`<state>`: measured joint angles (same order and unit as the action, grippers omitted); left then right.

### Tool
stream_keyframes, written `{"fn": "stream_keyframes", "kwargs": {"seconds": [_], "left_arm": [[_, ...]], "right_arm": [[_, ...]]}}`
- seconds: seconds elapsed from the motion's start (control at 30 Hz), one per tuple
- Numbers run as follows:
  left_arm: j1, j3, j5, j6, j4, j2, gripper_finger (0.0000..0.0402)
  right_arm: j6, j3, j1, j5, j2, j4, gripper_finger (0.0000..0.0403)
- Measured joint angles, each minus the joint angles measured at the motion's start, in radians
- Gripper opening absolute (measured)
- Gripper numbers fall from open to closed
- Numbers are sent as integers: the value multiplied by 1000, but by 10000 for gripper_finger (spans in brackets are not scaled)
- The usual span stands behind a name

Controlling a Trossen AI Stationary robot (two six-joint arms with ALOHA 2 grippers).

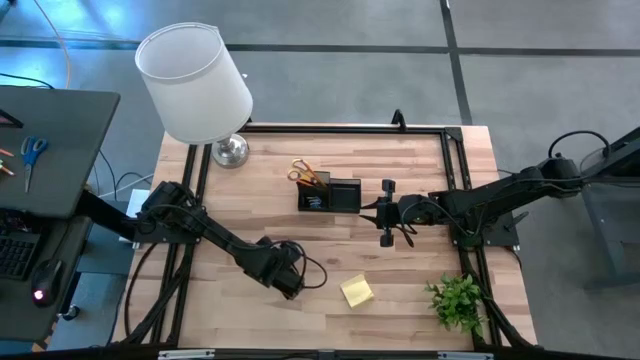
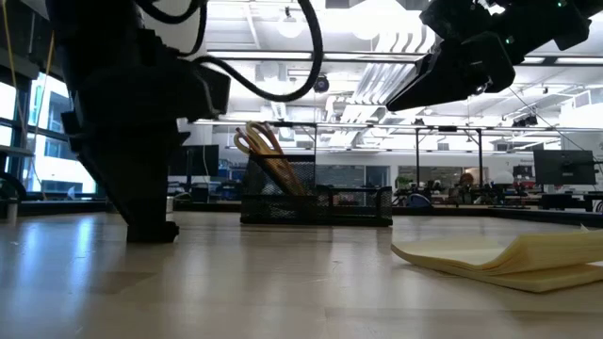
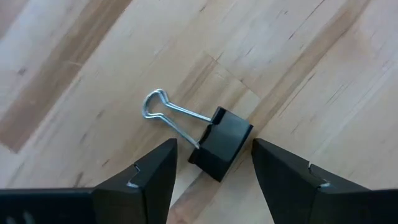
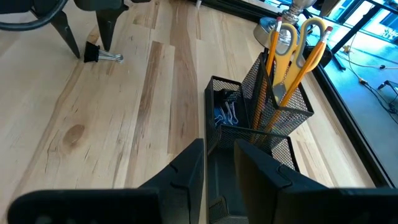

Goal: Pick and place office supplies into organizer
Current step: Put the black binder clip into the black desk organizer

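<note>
- High view: organizer [image 1: 335, 195] sits mid-table with the yellow-handled scissors [image 1: 300, 171] already standing in its tall cup. Sticky-note pad [image 1: 357, 291] lies loose on the wood, well apart from both grippers, so not yet stowed. Left gripper [image 1: 290, 281] is down at the table, away from the organizer; right gripper [image 1: 387, 212] hovers just beside the organizer's end.
- Low view: scissors and pencils rise out of the organizer; sticky-note pad lies flat in the foreground. Left arm's gripper reaches the tabletop; right gripper hangs in the air, nothing seen in it.
- Left wrist view: fingers [image 3: 149, 180] stand apart, straddling a black binder clip [image 3: 219, 142]; the clip's body lies between the fingertips, wire handles pointing away from them. Not clamped, clip rests on the table.
- Right wrist view: right gripper's fingers [image 4: 186, 168] show a narrow gap, empty, with the organizer just beyond the tips. Pencils [image 4: 273, 50] and scissors are in the tall cup, small blue items in the low tray.
- Judged progress: partly done; binder clip pickup in hand, sticky-note pad left.
</note>
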<state>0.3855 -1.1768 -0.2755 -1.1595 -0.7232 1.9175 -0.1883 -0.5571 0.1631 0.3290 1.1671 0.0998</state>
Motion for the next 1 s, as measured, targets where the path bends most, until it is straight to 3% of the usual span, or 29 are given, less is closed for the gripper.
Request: {"fn": "stream_keyframes", "kwargs": {"seconds": [0.43, 0.83, 1.0], "left_arm": [[1, 35, -9, 0, 47, -4, 191], [0, -3, -28, 49, 45, 3, 59], [-6, -4, -28, 55, 44, -4, 59]], "right_arm": [[-3, 0, 0, 0, 0, 0, 83], [-4, 0, 0, 0, 0, 0, 83], [-12, 0, 0, 0, 0, 0, 83]]}}
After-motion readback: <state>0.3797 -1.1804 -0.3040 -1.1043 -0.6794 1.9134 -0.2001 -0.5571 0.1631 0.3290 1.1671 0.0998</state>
